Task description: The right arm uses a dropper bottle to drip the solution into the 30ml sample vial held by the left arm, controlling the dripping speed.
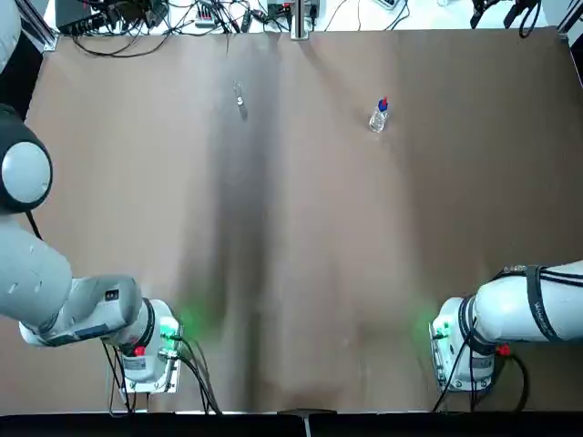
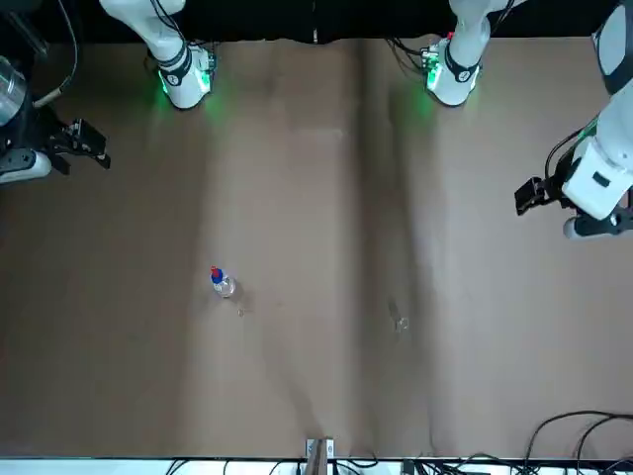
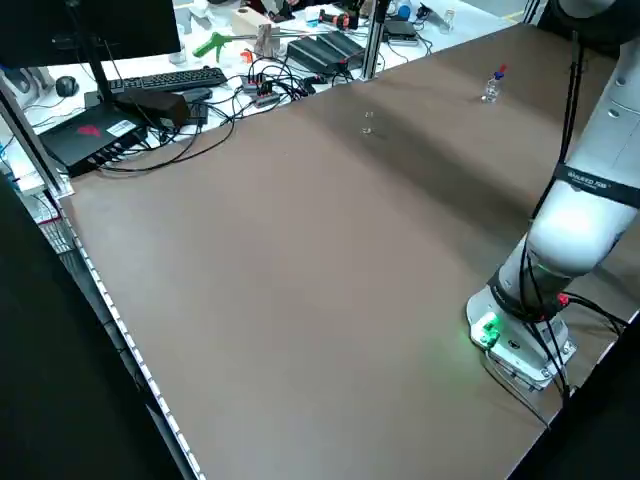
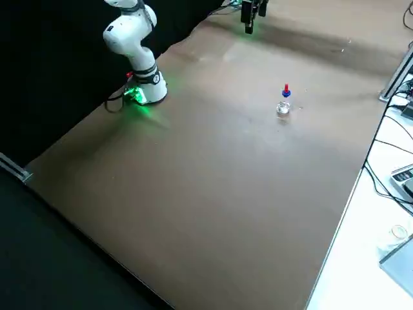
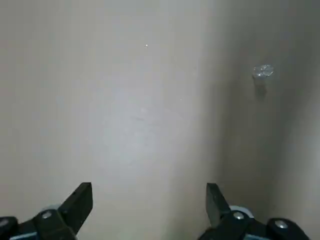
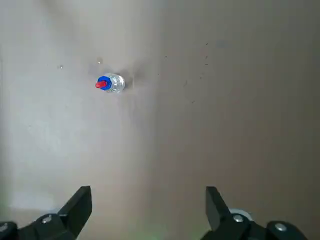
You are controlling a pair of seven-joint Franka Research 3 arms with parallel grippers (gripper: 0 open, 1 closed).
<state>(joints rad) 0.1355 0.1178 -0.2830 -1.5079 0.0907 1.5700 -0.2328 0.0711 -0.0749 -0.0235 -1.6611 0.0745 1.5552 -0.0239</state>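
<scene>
Left gripper, right gripper: spread | dropper bottle: standing (no readable label)

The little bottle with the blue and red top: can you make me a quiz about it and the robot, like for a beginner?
1. Multiple choice: What color is the collar on the dropper bottle? A) green B) blue C) yellow
2. True or false: The left gripper is already holding the sample vial.
3. Fill in the blank: The jaws of the right gripper, over the table, are ____ (open or shut).

Key: 1. B; 2. False; 3. open
</scene>
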